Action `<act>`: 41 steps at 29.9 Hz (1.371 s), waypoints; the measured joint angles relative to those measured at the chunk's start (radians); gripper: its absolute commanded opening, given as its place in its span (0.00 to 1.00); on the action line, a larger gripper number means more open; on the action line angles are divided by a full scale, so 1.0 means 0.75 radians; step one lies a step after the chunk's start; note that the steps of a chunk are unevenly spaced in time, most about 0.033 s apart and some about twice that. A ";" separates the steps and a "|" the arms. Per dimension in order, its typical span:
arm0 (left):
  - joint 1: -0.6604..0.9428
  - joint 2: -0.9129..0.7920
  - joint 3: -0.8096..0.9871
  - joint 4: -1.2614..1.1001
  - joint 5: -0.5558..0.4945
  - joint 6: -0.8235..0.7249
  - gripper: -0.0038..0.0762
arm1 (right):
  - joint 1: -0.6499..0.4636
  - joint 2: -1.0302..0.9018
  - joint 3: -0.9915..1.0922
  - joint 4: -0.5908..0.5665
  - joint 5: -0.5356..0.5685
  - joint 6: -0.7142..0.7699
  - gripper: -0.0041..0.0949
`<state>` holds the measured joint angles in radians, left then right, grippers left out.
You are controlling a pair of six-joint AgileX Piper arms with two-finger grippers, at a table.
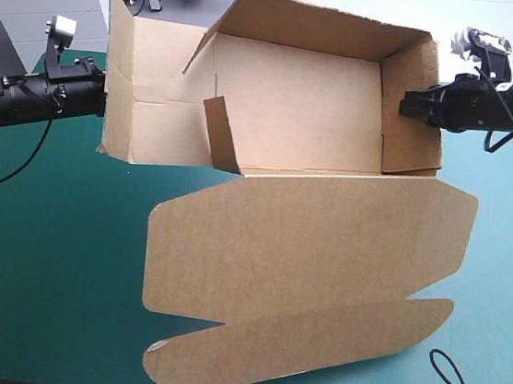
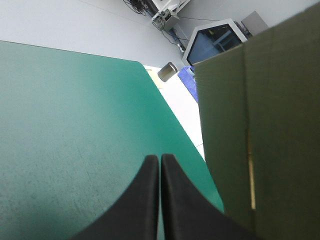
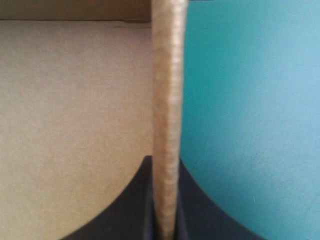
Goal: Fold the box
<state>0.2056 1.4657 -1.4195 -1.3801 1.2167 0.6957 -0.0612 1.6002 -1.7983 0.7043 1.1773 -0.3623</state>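
Right claw [image 3: 165, 167] tight on box [image 1: 293, 113] wall, apparently

One box [image 1: 306, 244]; grippers [image 2: 160, 157] [image 3: 165, 162] — two

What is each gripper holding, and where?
The right gripper pinches the box by its right end wall. The left gripper is shut on nothing, the box beside it.

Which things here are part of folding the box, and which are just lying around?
Part of the job: the box, walls partly raised, lid open; the right gripper, shut on one end wall; the left gripper, shut, beside the other end wall.
Lying about: a silver cylinder and a blue thing beyond the teal-green cover, and the cover itself underneath.
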 measured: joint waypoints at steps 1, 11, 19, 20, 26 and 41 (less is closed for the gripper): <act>-0.001 -0.015 0.000 0.001 0.000 0.000 0.04 | 0.012 0.000 0.000 -0.008 -0.012 0.002 0.02; -0.001 -0.170 0.000 0.089 0.012 -0.021 0.04 | 0.098 0.000 0.011 -0.063 -0.123 0.033 0.02; -0.001 -0.265 0.000 0.176 0.024 -0.070 0.04 | 0.175 0.000 0.011 -0.098 -0.182 0.051 0.02; -0.001 -0.276 0.000 0.178 0.024 -0.071 0.04 | 0.188 0.000 0.011 -0.112 -0.190 0.056 0.02; -0.001 -0.326 0.000 0.202 0.028 -0.072 0.04 | 0.277 0.000 0.012 -0.193 -0.238 0.105 0.02; -0.020 -0.393 0.000 0.320 0.034 -0.141 0.04 | 0.322 0.000 0.012 -0.210 -0.303 0.133 0.02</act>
<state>0.1909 1.1710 -1.4195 -1.1404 1.2426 0.5901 0.1806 1.6002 -1.7889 0.5471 0.9497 -0.2623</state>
